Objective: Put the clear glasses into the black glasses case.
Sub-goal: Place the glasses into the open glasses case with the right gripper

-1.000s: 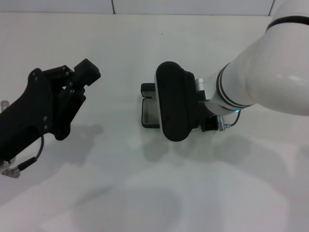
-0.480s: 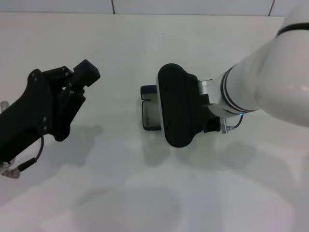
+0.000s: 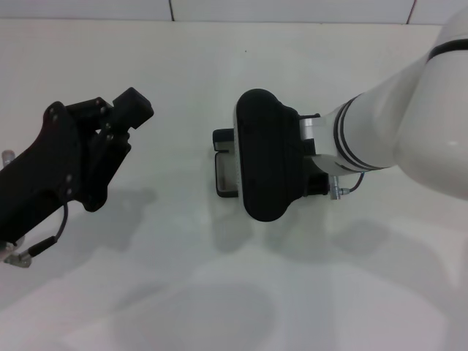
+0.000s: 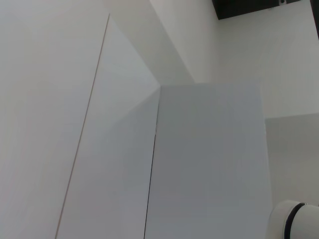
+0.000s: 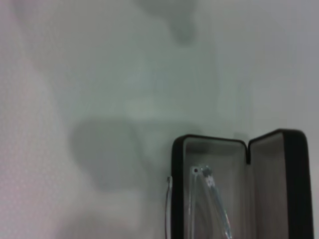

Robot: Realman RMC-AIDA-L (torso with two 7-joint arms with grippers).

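the matte black hinged glasses case with grey lining [image 5: 239,186] lies open on the white tabletop [image 3: 183,278], mostly hidden under the right gripper [image 3: 268,155] in the head view. the fully transparent plastic glasses [image 5: 212,209] sit inside, though one thin clear arm seems to lie over the rim. i cannot tell the right fingers' state. closing the lid now could pinch that arm. the left gripper [image 3: 121,117] hangs well apart, fingers seemingly together.
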